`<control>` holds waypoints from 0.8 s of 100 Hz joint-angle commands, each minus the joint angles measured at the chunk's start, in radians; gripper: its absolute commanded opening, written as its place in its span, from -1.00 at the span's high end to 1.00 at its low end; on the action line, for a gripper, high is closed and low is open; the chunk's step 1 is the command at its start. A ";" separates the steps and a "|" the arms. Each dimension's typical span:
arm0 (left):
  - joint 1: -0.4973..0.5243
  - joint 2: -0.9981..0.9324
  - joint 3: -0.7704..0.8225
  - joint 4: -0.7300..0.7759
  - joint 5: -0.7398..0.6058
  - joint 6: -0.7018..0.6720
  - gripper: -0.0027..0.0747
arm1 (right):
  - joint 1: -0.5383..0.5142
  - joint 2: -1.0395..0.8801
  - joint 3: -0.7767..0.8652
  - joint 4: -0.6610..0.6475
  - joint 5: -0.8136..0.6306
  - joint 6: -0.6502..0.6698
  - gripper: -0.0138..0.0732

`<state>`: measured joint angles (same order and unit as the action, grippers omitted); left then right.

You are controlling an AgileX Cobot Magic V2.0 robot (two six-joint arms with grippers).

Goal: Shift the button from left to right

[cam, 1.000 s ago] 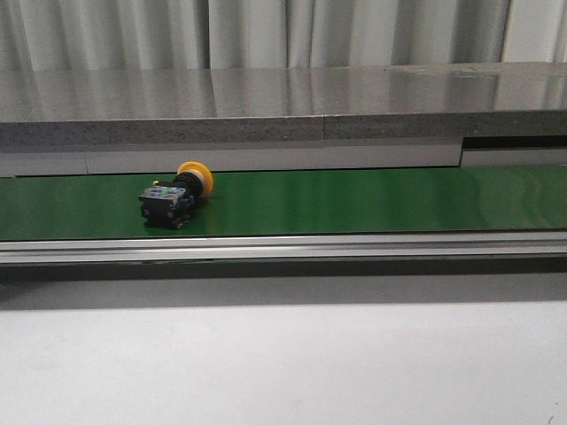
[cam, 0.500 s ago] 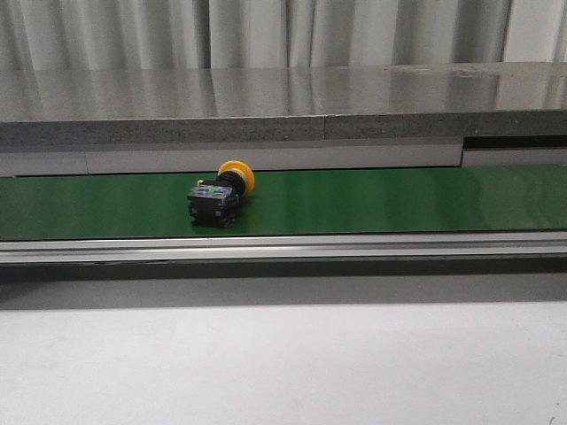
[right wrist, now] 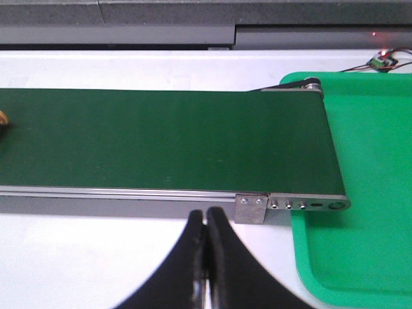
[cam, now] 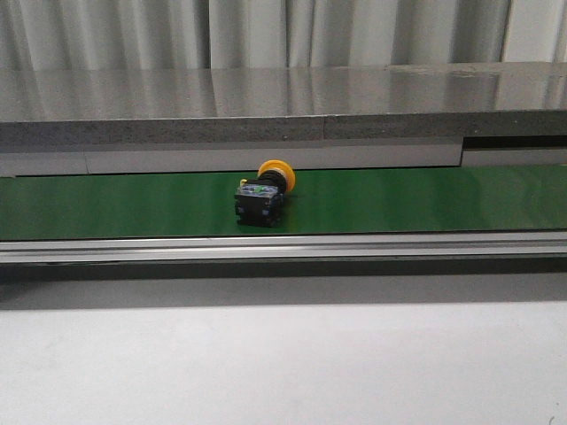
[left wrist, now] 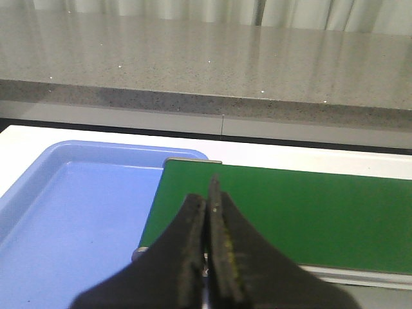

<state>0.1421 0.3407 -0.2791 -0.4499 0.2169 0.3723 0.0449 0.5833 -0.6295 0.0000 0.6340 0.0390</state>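
**Button on belt, both claws empty**

Yellow-capped push button with black boxy body (cam: pixel 264 194) lies on its side on the green conveyor belt (cam: pixel 425 199) — just left of centre in the front view, cap toward the grey stone ledge (cam: pixel 266 106). Left gripper (left wrist: pixel 209 212) pinched closed, holding nothing, above belt end and blue plastic tray (left wrist: pixel 71 219). Right gripper (right wrist: pixel 206 222) closed too, empty — near the green tray (right wrist: pixel 360 193).

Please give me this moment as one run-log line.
button: lying on green conveyor belt, near mid-belt | left pincer: shut, empty | right pincer: shut, empty
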 commanded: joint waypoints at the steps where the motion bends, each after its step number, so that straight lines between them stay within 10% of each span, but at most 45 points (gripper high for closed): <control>1: -0.006 0.005 -0.027 -0.015 -0.070 -0.002 0.98 | 0.000 0.063 -0.043 -0.009 -0.078 -0.006 0.84; 25: -0.006 0.005 -0.027 -0.015 -0.070 -0.002 0.98 | 0.000 0.147 -0.043 0.014 -0.084 -0.006 0.71; 54: -0.006 0.005 -0.027 -0.015 -0.070 -0.002 0.98 | 0.000 0.152 -0.043 0.069 -0.084 -0.006 -0.76; 80: -0.006 0.005 -0.027 -0.015 -0.070 -0.002 0.98 | 0.000 0.171 -0.055 0.155 -0.161 -0.006 -0.82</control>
<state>0.1421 0.3407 -0.2791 -0.4499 0.2169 0.3723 0.0449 0.7340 -0.6375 0.1185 0.5635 0.0390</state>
